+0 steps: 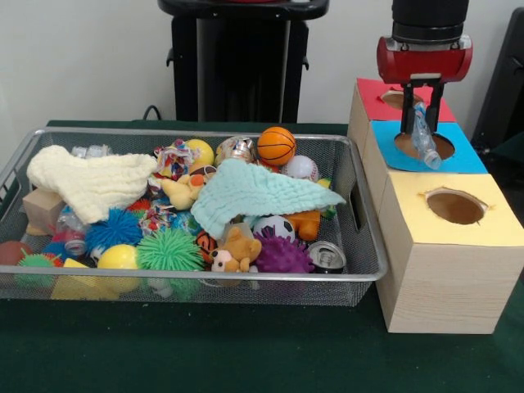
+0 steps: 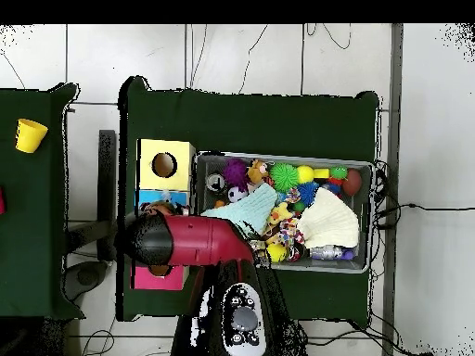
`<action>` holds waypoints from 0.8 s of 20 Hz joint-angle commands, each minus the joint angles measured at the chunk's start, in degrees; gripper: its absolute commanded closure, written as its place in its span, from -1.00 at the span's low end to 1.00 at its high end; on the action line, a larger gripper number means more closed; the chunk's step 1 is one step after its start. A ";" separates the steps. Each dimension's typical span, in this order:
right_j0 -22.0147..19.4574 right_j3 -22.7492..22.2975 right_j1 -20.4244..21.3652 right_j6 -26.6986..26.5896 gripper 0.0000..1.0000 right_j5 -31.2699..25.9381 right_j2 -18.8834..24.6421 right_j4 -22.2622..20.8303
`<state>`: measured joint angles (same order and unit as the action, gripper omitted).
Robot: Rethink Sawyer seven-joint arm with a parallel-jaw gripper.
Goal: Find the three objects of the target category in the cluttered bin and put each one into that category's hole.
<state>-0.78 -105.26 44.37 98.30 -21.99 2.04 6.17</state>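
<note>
Crowding the lower left of the front view, a wire mesh bin (image 1: 360,225) sits on the green table (image 1: 246,352), packed with toys. Nearest its front rim lie a green spiky ball (image 1: 169,250), a yellow ball (image 1: 119,258), a small teddy bear (image 1: 237,250), a purple spiky ball (image 1: 282,255) and a crushed can (image 1: 327,257). Behind these a mint cloth (image 1: 262,192) drapes over the middle of the heap, partly covering a black-and-white ball (image 1: 270,226) and an orange toy (image 1: 306,223). A cream cloth (image 1: 90,182) lies across the left side, with a blue spiky ball (image 1: 113,228) just below it. At the far rim rest a basketball (image 1: 277,145) and a baseball (image 1: 300,168).

Just right of the bin stand three wooden boxes in a row, each with a round hole in its top: the yellow-topped box (image 1: 446,254) nearest, the blue-topped box (image 1: 458,151) behind it, the red-topped box (image 1: 377,98) farthest.

Coming down from the upper right of the frame, the red and black arm points straight down over the blue-topped box. Its gripper (image 1: 421,115) has both black fingers closed around a clear plastic bottle (image 1: 425,137), which hangs tilted with its lower end past the hole, over the blue top's near edge. In the overhead view the arm (image 2: 186,241) covers the blue and red boxes only partly, and a yellow cup (image 2: 31,135) stands well apart at the left edge.
</note>
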 commanded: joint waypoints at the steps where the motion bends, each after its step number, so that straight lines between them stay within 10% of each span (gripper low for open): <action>1: -2.06 -7.94 -4.90 11.71 1.00 1.81 0.44 0.94; 8: -0.76 -8.31 -4.52 12.39 1.00 1.84 -1.08 1.81; 9: -0.57 -8.32 -4.51 12.41 -1.00 1.94 -1.23 1.89; 16: -0.55 -8.07 -4.69 12.02 -1.00 2.02 -1.31 1.98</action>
<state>-0.67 -108.01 43.11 98.30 -21.51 0.97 7.56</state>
